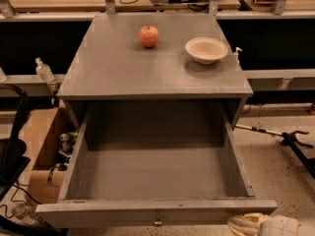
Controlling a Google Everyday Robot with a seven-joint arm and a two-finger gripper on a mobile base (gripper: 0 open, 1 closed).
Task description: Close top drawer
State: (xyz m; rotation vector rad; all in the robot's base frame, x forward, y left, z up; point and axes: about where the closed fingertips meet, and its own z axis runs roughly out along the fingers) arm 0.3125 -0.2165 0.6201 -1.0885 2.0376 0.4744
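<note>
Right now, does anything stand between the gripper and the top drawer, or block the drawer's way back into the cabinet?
Nothing visible does. The gripper is at bottom right, just below the front of the top drawer. Nothing shows inside the drawer; apple and bowl sit on the cabinet top, off its path.

The top drawer (157,213) is seen in a flat, slightly weathered grey, inside and out, and the same grey is carried by the cabinet top (147,75). A dull brassy tone is shown by the small knob (157,222). The apple (148,36) is coloured orange-red, the bowl (206,49) pale cream. The gripper (237,225), found at the lower right corner just beside the drawer's front, is tinted pale yellowish cream, with white behind it. The floor (275,166) is speckled beige and dark; the cardboard box (37,141) is brown.
</note>
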